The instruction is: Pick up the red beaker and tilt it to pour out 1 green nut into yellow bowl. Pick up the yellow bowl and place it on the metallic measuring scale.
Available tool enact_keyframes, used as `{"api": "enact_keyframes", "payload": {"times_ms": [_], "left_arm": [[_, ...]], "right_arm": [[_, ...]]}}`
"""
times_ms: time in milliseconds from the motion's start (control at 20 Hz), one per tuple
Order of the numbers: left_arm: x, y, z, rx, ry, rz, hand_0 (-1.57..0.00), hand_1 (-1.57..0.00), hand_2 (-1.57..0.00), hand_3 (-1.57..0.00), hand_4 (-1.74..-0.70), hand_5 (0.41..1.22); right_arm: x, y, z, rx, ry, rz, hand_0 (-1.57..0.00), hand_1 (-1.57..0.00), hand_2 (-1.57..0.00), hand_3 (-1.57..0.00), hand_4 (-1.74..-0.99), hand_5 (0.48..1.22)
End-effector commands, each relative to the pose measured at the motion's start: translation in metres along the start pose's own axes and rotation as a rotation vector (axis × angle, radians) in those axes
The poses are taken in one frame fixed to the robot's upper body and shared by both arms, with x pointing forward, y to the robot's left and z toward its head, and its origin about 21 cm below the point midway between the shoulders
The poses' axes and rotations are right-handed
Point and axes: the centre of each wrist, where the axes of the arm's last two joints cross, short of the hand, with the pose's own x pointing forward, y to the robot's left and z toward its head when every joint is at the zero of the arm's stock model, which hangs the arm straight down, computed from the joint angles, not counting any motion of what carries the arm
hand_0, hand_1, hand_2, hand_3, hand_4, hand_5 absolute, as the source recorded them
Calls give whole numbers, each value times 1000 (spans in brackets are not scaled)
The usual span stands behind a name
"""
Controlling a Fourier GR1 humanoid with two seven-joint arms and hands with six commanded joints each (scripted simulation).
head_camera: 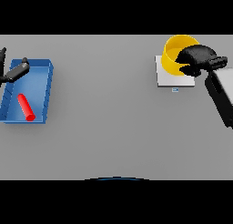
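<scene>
Grey table (113,127): red beaker (26,107) lies flat, lengthwise near-to-far.

The bench (113,127) is showing a matt, smooth grey surface. The bowl (170,54), tray (43,77) and beaker (26,107) are appearing smooth, plastic-like.

The robot has two black hands: the left hand (13,72) and the right hand (196,58). Its right arm (223,98) is black and white.
</scene>
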Motion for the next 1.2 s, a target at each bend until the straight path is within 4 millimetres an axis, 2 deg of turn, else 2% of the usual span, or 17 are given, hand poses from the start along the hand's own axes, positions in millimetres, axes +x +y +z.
{"api": "enact_keyframes", "payload": {"times_ms": [0,200,300,500,600,650,700,800,900,1000,1150], "left_arm": [[0,-1,-1,-3,1,2,1,1,1,1,-814,757],[0,6,-1,4,4,-7,1,1,1,1,-796,737],[-1,3,-1,1,-5,3,1,1,1,1,-796,729],[4,4,-3,-1,-4,3,1,1,1,1,-806,734],[1,1,-3,-1,-2,2,1,1,1,1,-811,740],[1,0,-4,-5,-4,-2,1,1,1,1,-813,745],[5,0,-5,-13,-3,-2,1,1,1,1,-812,745],[6,-2,-6,-12,6,0,1,1,1,1,-815,744],[3,-2,-7,-11,11,-8,1,1,1,1,-809,742],[6,-3,-9,-4,5,-11,1,1,1,1,-806,738],[4,-1,-10,-7,-2,-2,1,1,1,1,-811,737]], "right_arm": [[-2,4,-4,-4,3,-7,-1571,-1566,-1571,-1360,-1724,1221],[-4,16,-15,0,22,-23,-1571,-1547,-1571,-1460,-1726,1221],[-4,19,-20,6,32,-32,-1571,-1499,-1565,-1500,-1727,1221],[-13,27,-22,10,36,-45,-1548,-1420,-1568,-1481,-1721,1221],[-13,28,-23,25,41,-61,-1536,-1411,-1569,-1165,-1728,1221],[-12,26,-24,33,45,-67,-1543,-1443,-1496,-1022,-1659,1221],[-10,29,-27,41,53,-83,-1525,-1350,-1348,-907,-1596,1134],[-14,26,-25,50,47,-101,-975,-866,-954,-762,-1504,983],[-17,25,-25,62,49,-99,-624,-554,-694,-670,-1444,887],[-17,25,-26,72,47,-100,-399,-354,-518,-604,-1410,821],[-17,22,-28,89,31,-88,-204,-181,-336,-507,-1372,766]]}}
